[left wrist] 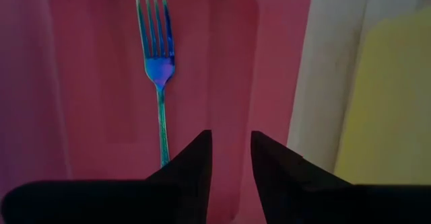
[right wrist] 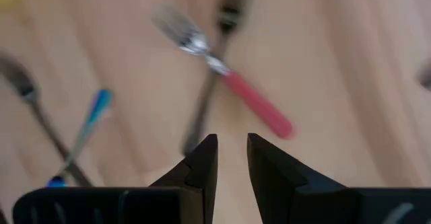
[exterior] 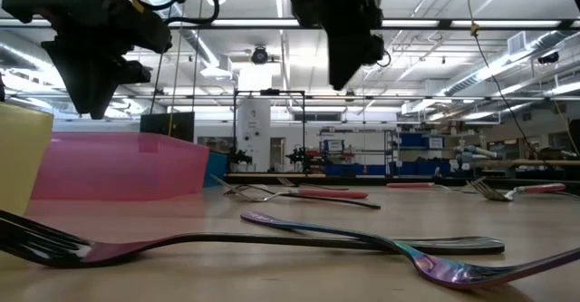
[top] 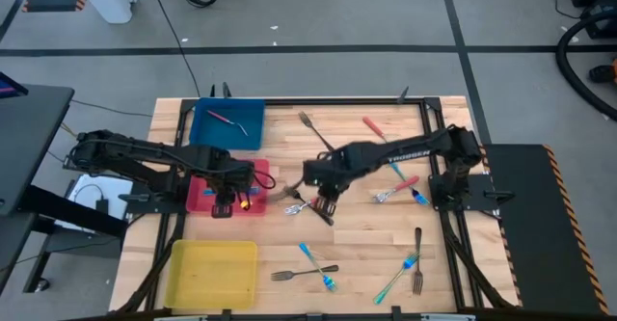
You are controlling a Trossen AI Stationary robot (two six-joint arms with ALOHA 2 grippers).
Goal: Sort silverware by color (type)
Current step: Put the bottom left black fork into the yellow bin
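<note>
My left gripper [top: 224,203] hovers over the pink tray [top: 201,198], open. Below it a blue-teal fork [left wrist: 160,69] lies flat on the tray floor, its handle end beside one finger [left wrist: 195,163] and apart from it. My right gripper [top: 324,201] hangs open above the middle of the table. Under it lie a red-handled fork [right wrist: 259,106] and a dark fork [right wrist: 201,120], with a blue-handled fork [right wrist: 91,126] off to one side. More forks lie scattered on the wood: dark [top: 310,126], red [top: 376,128] and teal [top: 395,278].
A blue tray [top: 227,126] at the far left holds one red-handled fork [top: 229,119]. A yellow tray [top: 212,273] sits at the near left. In the low view both grippers [exterior: 91,66] [exterior: 349,57] hang well above the tabletop, and forks [exterior: 299,238] lie close to the near edge.
</note>
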